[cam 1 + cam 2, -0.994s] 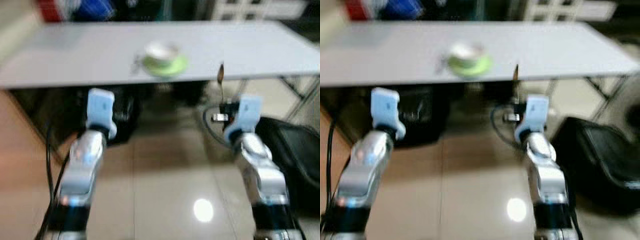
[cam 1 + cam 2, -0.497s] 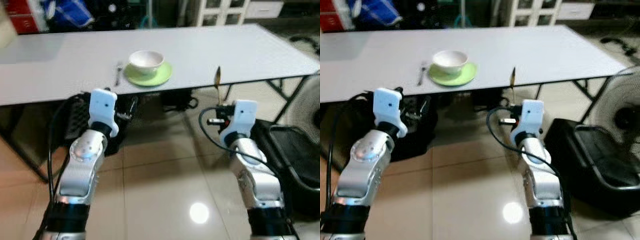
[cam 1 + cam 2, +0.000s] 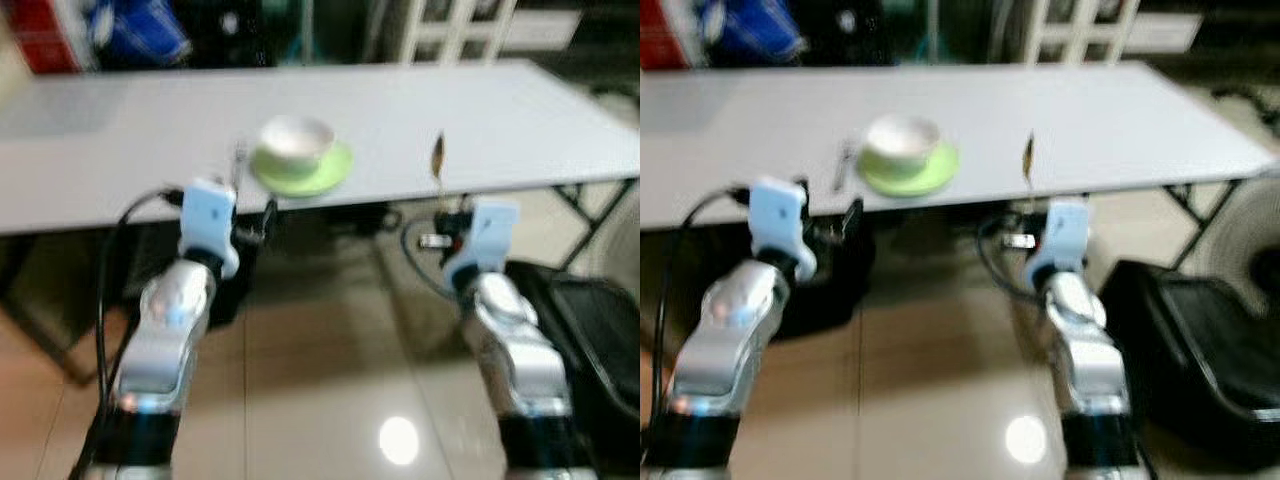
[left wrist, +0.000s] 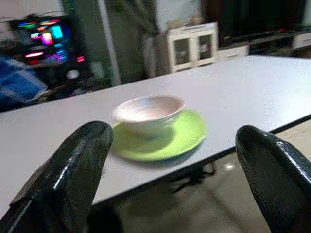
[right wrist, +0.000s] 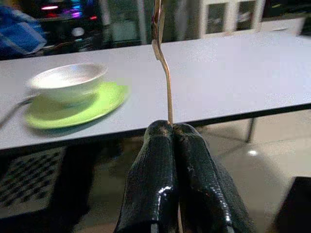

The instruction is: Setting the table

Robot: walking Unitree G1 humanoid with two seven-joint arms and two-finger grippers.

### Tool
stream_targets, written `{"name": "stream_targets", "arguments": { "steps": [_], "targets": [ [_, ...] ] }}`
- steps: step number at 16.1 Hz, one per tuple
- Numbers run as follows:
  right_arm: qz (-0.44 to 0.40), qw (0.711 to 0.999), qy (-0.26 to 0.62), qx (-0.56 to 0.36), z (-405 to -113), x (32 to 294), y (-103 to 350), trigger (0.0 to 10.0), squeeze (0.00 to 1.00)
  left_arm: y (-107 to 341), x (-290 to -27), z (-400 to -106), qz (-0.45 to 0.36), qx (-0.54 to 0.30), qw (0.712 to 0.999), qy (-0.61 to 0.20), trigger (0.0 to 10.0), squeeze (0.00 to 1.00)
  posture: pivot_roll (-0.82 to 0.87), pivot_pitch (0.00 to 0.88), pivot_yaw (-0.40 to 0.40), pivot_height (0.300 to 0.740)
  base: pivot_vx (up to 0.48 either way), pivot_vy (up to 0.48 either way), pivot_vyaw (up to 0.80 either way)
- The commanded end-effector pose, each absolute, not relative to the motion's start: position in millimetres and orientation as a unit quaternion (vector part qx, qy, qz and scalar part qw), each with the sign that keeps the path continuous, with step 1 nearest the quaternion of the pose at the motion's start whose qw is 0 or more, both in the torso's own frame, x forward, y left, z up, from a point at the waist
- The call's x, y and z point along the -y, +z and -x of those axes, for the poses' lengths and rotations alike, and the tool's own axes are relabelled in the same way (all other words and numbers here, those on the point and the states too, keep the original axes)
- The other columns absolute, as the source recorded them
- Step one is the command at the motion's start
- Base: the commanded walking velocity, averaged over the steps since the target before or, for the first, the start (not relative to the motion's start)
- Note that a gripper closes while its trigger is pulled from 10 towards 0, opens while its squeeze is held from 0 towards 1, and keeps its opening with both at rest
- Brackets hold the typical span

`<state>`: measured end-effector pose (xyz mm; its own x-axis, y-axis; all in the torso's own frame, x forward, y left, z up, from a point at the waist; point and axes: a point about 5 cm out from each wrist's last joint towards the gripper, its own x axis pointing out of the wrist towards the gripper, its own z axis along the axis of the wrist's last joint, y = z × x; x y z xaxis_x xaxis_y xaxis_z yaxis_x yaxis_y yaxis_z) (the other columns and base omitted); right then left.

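A white bowl [image 3: 297, 135] sits on a green plate [image 3: 312, 175] near the front edge of the long grey table [image 3: 520, 120]. Just left of the plate lies a fork [image 3: 843, 165], blurred. My right gripper [image 5: 172, 132] is shut on the handle of a spoon [image 5: 163, 58], holding it upright in front of the table edge, to the right of the plate. My left gripper [image 4: 172, 138] is open with nothing between its fingers; it is level with the table edge and faces the bowl and plate.
A black case lies on the glossy tiled floor at the right. Dark items sit under the table. Behind the table are a white cabinet [image 3: 455, 25] and blue bags [image 3: 140, 30].
The whole picture has shifted a little and blurred, so the camera moved. Both arms hold the same pose, and the spoon stays upright in the right gripper.
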<state>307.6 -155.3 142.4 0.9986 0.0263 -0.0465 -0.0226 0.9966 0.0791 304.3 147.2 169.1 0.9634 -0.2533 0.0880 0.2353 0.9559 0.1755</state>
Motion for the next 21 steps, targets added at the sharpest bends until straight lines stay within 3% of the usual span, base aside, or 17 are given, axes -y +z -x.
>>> {"name": "stream_targets", "arguments": {
  "steps": [1,17,21],
  "targets": [
    [-0.037,0.999,-0.005,-0.013,-309,167,150,10.0,0.0,173,-136,-305,-0.081,0.063,0.985,-0.14,10.0,0.0,0.06,0.0,-0.027,0.74,0.405,0.0,-0.48],
    [-0.037,0.999,-0.005,-0.012,-310,167,151,10.0,0.0,173,-135,-304,-0.081,0.063,0.985,-0.141,10.0,0.0,0.05,0.0,-0.018,0.74,0.405,0.0,-0.48],
    [-0.017,0.999,0.046,-0.024,-304,155,144,10.0,0.0,173,-138,-291,-0.082,0.057,0.984,-0.149,10.0,0.0,0.06,0.0,-0.016,0.74,0.292,0.0,0.0]
  ]
}}
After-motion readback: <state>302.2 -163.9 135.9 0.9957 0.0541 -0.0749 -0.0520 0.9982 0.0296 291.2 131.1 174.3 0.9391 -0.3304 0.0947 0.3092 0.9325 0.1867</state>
